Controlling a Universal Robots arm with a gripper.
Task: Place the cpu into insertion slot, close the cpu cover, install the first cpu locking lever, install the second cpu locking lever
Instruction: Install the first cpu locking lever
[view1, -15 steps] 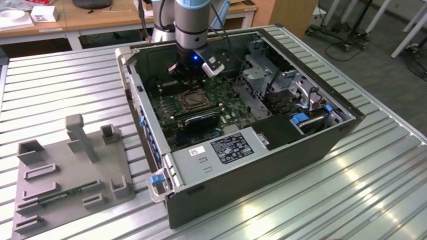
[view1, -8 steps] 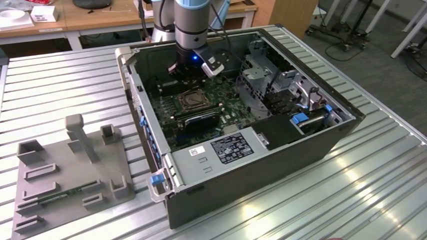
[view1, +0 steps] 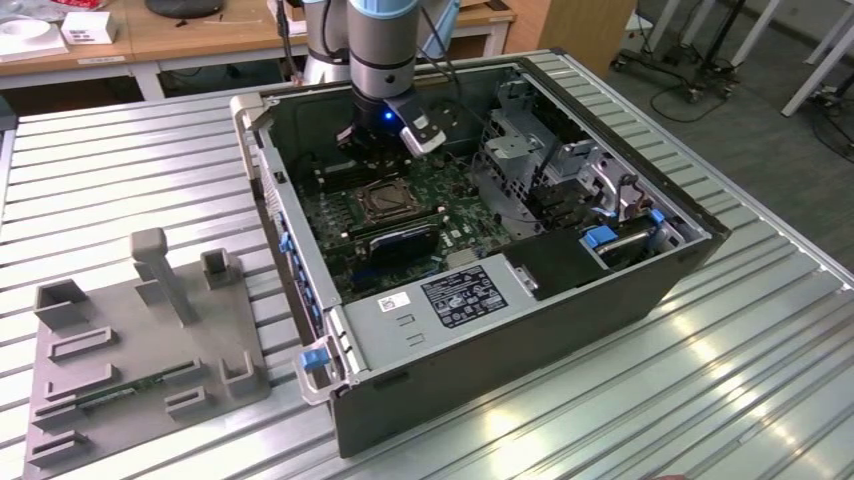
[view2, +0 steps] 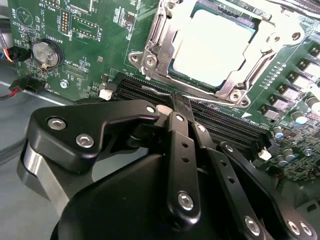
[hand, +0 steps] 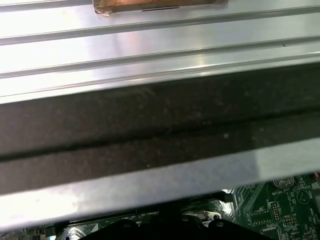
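Inside the open computer case, the insertion slot (view1: 387, 202) sits on the green motherboard. In the second wrist view the pale cpu (view2: 212, 47) lies in the socket, and the silvery cpu cover (view2: 159, 47) frames it, lying down flat around it. My gripper (view2: 180, 100) hovers just beside the socket's edge, over the long black slots (view2: 230, 127). Its black fingers (view2: 181, 150) are shut together with nothing between them. A thin silvery rod (view2: 152, 91) runs along the socket edge right by the fingertips. From outside, the gripper (view1: 374, 160) hangs just behind the socket.
The case wall (hand: 150, 125) stands close beside the wrist. A metal drive cage (view1: 534, 160) fills the case toward the exterior view's right. A coin battery (view2: 45, 52) sits on the board. A grey fixture plate (view1: 134, 350) lies on the ribbed table at the exterior view's left.
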